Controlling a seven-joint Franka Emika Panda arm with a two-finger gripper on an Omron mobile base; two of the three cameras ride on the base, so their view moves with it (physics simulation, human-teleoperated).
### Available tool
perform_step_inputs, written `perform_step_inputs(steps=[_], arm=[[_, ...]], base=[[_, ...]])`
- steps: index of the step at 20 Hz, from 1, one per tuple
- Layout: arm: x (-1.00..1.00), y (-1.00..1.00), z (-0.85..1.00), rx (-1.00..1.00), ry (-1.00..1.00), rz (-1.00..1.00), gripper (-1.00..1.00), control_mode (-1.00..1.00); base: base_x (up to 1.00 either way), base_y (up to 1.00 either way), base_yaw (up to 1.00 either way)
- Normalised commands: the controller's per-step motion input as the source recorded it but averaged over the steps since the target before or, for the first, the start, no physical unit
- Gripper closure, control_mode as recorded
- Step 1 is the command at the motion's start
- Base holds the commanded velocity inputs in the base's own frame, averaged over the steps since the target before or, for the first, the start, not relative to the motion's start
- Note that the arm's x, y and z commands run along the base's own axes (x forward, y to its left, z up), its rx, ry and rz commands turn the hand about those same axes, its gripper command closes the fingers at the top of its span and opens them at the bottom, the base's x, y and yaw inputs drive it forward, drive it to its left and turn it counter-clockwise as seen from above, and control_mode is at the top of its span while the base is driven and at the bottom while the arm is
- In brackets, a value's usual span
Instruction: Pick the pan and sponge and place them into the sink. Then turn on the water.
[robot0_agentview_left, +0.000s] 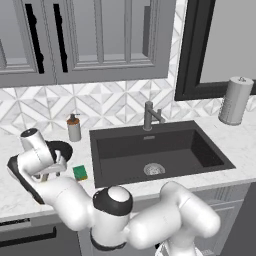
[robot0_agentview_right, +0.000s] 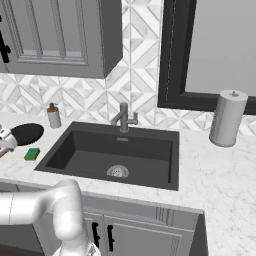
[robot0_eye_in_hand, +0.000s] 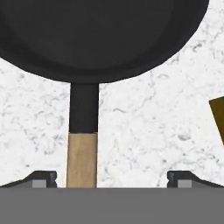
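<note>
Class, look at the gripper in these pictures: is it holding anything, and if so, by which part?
Nothing is held. The gripper is open, its fingertips wide apart on either side of the pan's wooden handle, touching neither side.

No readable text, labels, brands or numbers are found. The soap bottle, paper towel roll and cabinet doors are rendered plain, with no markings.

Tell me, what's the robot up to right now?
Gripper open, above pan handle. Pan and sponge on counter, sink empty. Nothing in the way.
</note>
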Motion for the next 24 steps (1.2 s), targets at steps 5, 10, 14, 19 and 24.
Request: perform_step_inputs(steps=[5, 10, 14, 19, 24], arm=[[0.36, 0.18, -0.35, -0.01, -0.11, 0.00, -1.00, -1.00], [0.17, 0.15, -0.11, -0.03, -0.09, 0.00, 1.00, -1.00], [0.00, 0.04, -0.08, -0.03, -0.09, 0.00, 1.00, -1.00], [-0.08, -0.38, -0.29, -0.02, -0.14, -0.02, 1.00, -1.00], [-0.77, -0.38, 0.93, -0.05, -0.50, 0.00, 1.00, -1.00]], base=[[0.00, 0.00, 0.00], [0.00, 0.00, 0.00], [0.00, 0.00, 0.00], [0.00, 0.00, 0.00], [0.00, 0.00, 0.00]])
